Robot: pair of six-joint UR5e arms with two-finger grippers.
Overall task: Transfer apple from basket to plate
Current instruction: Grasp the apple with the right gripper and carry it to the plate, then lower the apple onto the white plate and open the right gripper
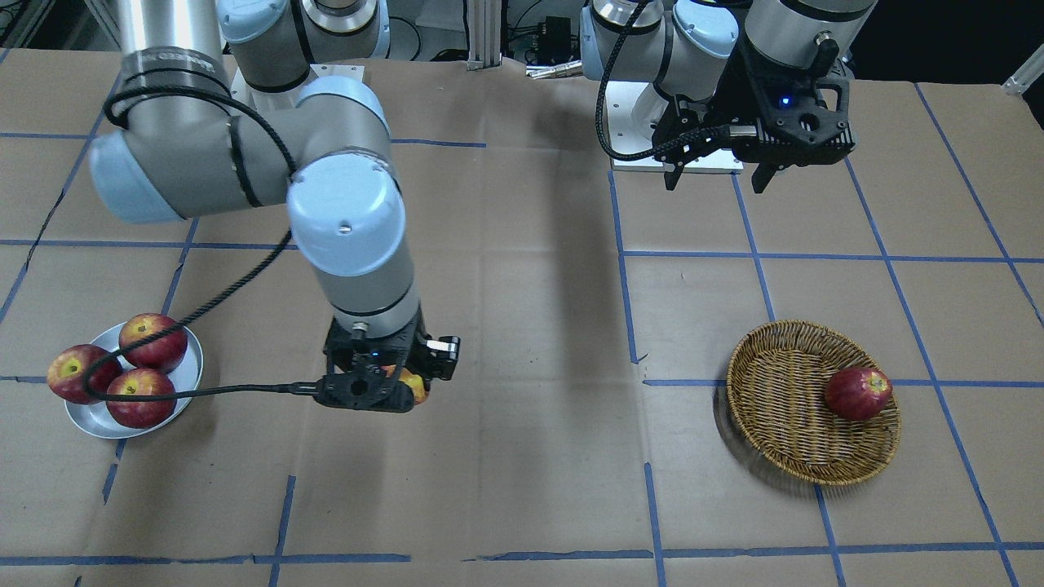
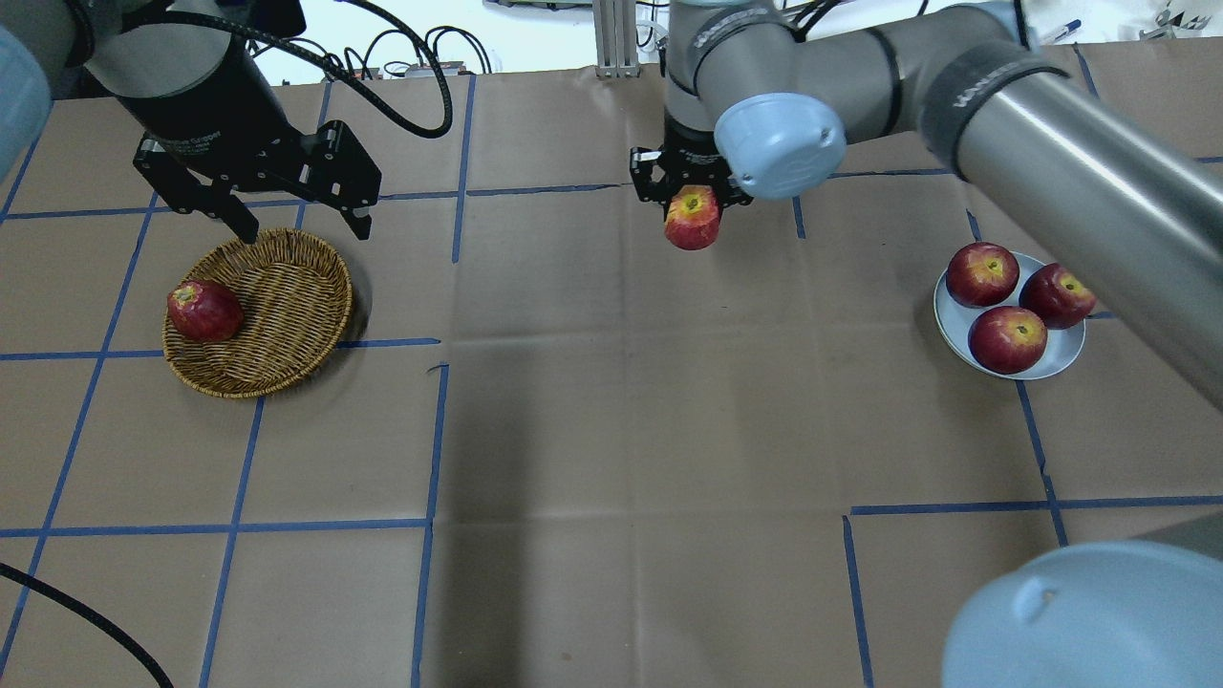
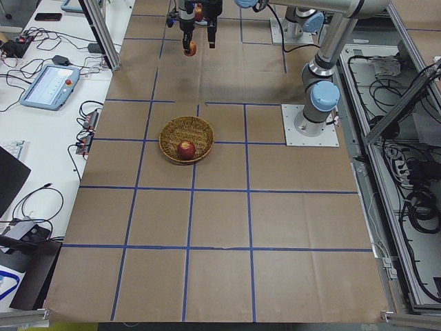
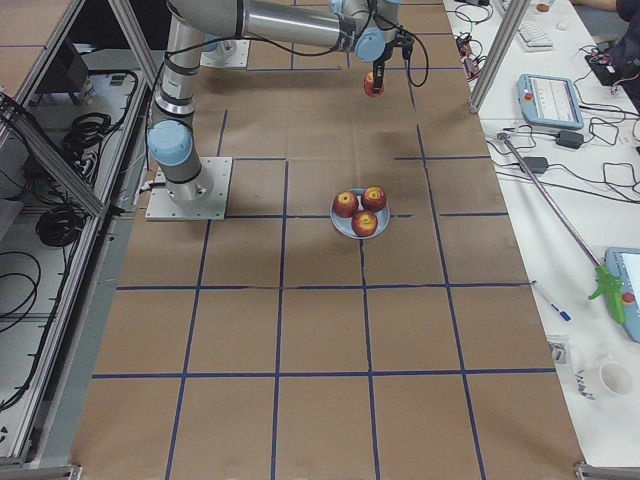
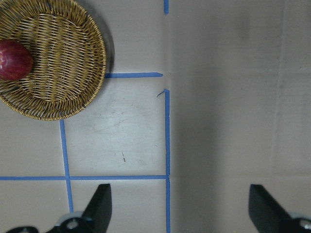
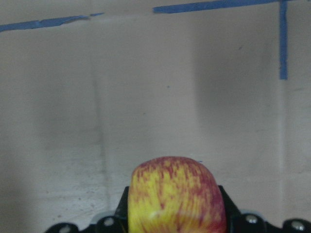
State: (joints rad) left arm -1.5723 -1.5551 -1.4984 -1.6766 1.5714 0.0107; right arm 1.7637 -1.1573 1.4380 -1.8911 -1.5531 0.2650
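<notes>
My right gripper (image 2: 690, 199) is shut on the apple (image 2: 693, 220), red with yellow streaks, and holds it above the middle of the table. The apple also shows in the right wrist view (image 6: 175, 199) and peeks out under the gripper in the front view (image 1: 413, 383). The wicker basket (image 2: 287, 306) lies on the left with one dark red apple (image 2: 203, 311) in it. The metal plate (image 2: 1062, 357) on the right holds three red apples. My left gripper (image 2: 306, 229) is open and empty, high above the table beside the basket.
The brown paper table cover is marked with a grid of blue tape lines (image 2: 430, 430). In the left wrist view the basket (image 5: 68, 68) is at the upper left. The right arm's long link (image 2: 1051, 143) stretches above the plate.
</notes>
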